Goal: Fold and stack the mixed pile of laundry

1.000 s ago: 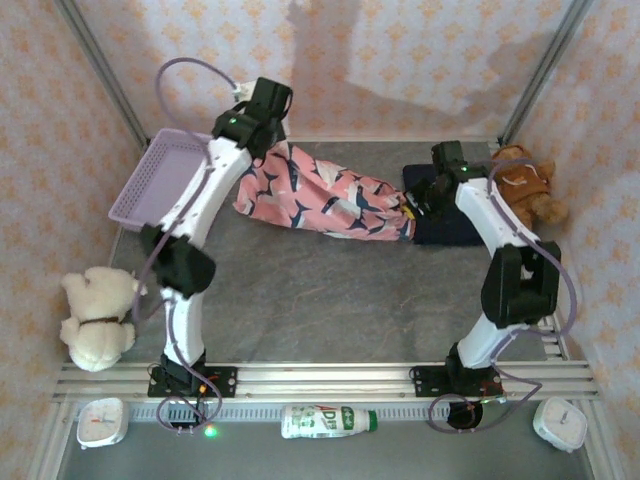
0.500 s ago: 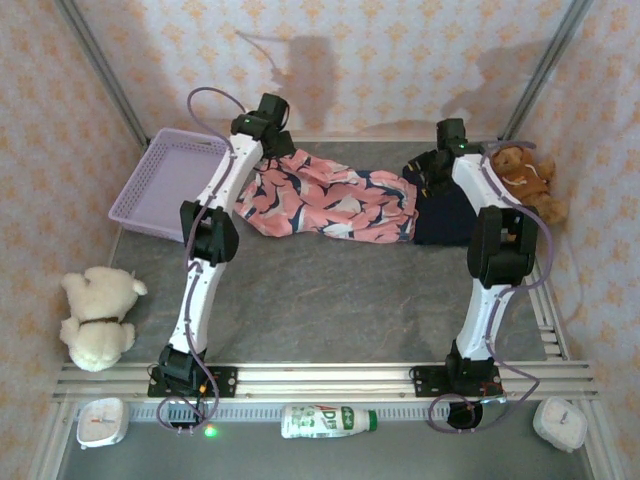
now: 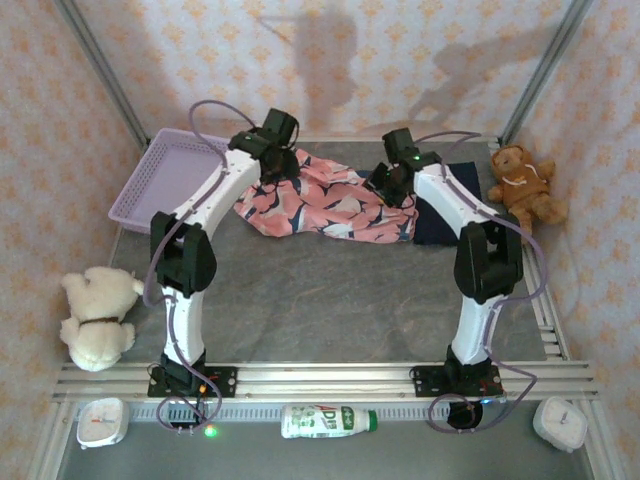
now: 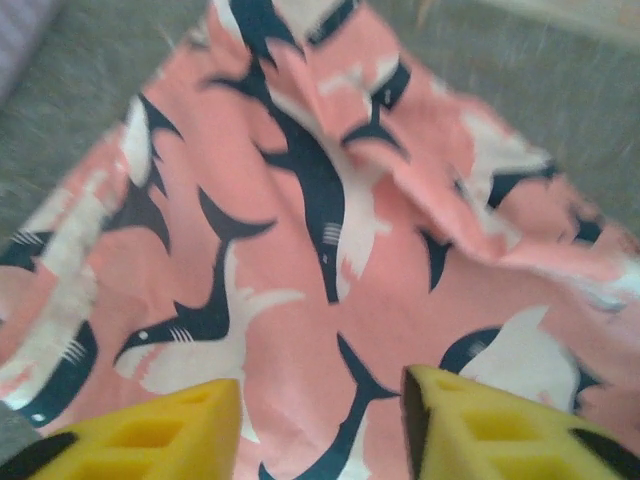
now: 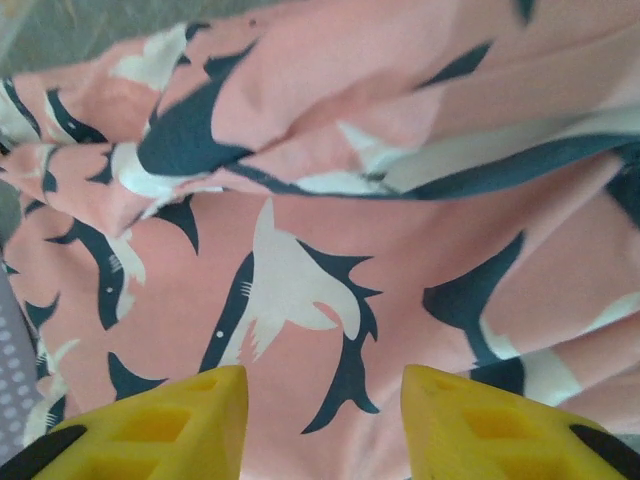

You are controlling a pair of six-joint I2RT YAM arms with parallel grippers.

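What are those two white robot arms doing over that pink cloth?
They are folding laundry. The left gripper and the right gripper, both open, hang over the salmon-pink shark-print cloth garment, which lies crumpled at the far side of the grey table. Neither holds it. Beside its right end lies the plain dark navy cloth garment.

A green "D" on the label of the white bottle (image 3: pixel 328 421); other lettering illegibly small.

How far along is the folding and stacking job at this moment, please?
Done: perhaps the navy garment, lying flat at the right; its fold is unclear. In hand: both the left gripper and right gripper hover open over the shark-print garment, which is rumpled. Left: fold it neatly and stack the two.
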